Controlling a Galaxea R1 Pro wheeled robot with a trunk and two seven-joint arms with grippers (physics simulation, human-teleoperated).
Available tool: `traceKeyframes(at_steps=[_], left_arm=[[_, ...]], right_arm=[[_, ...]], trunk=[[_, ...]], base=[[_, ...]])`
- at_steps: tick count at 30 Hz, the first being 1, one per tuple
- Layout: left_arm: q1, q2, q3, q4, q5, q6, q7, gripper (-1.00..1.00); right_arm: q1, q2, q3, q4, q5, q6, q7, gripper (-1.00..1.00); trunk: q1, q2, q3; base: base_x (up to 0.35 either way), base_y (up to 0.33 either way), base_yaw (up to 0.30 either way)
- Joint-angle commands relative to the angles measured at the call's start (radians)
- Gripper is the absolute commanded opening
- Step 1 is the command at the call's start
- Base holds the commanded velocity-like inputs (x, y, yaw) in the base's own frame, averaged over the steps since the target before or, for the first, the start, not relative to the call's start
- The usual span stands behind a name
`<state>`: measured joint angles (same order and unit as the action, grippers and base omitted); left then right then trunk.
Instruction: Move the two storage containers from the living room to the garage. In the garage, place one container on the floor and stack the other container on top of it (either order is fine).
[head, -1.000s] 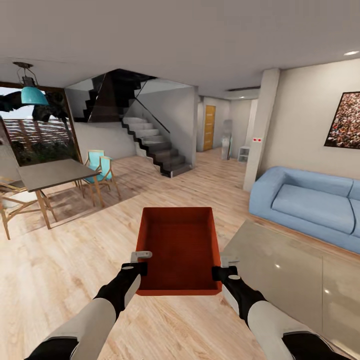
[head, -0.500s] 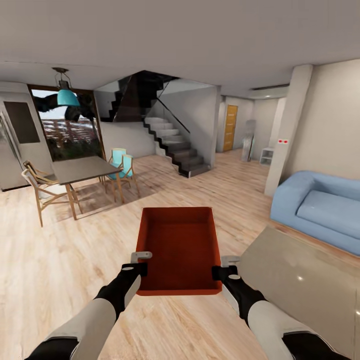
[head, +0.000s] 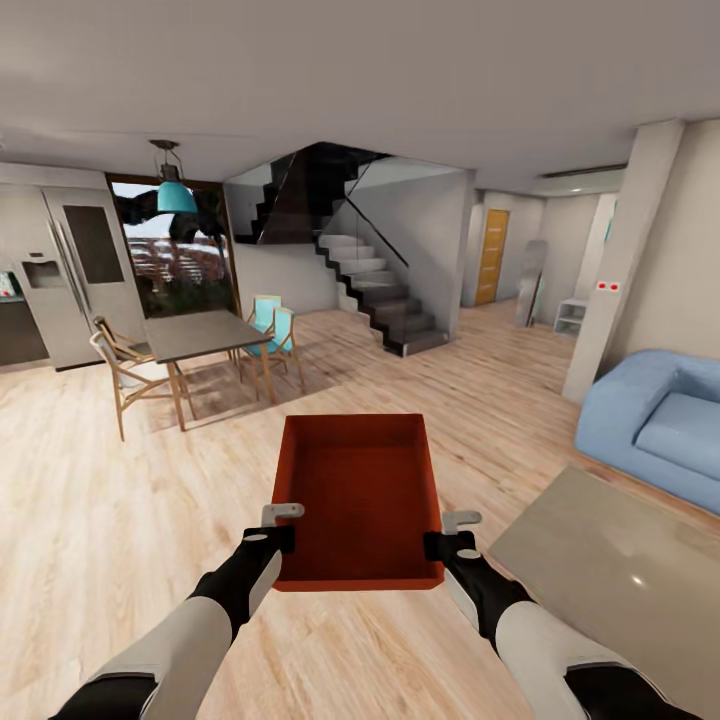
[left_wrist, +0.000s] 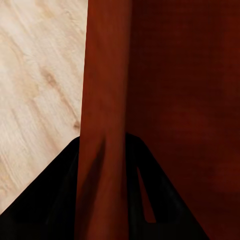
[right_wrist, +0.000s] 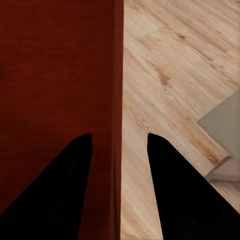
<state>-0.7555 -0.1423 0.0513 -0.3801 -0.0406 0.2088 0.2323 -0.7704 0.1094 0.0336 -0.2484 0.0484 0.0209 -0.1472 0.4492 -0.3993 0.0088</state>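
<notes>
Light wood-plank flooring (head: 90, 520) of the living room ran back to a staircase (head: 375, 285) at upper centre, with a dining table (head: 205, 335) at left and a blue sofa (head: 655, 425) at right. At lower centre, the orange-red storage container (head: 362, 495) hung level above the planks. The left gripper (head: 275, 528) was clamped on its left wall, the right gripper (head: 452, 533) open around its right wall.

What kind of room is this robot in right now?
Likely an open-plan living and dining area of a house: a blue sofa, a dining table with chairs, and a staircase on light wood flooring.
</notes>
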Motion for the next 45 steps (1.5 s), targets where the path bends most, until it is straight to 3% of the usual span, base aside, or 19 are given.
traceKeyframes(at_steps=[1, 24, 45], left_arm=[[0.000, -0.002, 0.004, -0.004, -0.005, -0.058, -0.002, -1.00], [0.000, -0.002, 0.004, -0.002, -0.002, -0.051, -0.004, -1.00], [0.000, -0.002, 0.005, -0.003, -0.002, -0.051, -0.005, -1.00]], right_arm=[[0.000, 0.007, 0.001, 0.003, -0.012, 0.002, 0.003, -1.00], [0.000, 0.006, 0.000, 0.003, -0.012, 0.001, 0.003, -1.00], [0.000, 0.007, 0.001, 0.003, -0.012, 0.002, 0.003, -1.00]], trunk=[[0.001, -0.001, 0.000], [0.001, -0.001, 0.000], [0.001, -0.001, 0.000]], base=[[0.271, 0.000, 0.007], [0.319, 0.003, 0.000], [0.322, 0.095, 0.000]])
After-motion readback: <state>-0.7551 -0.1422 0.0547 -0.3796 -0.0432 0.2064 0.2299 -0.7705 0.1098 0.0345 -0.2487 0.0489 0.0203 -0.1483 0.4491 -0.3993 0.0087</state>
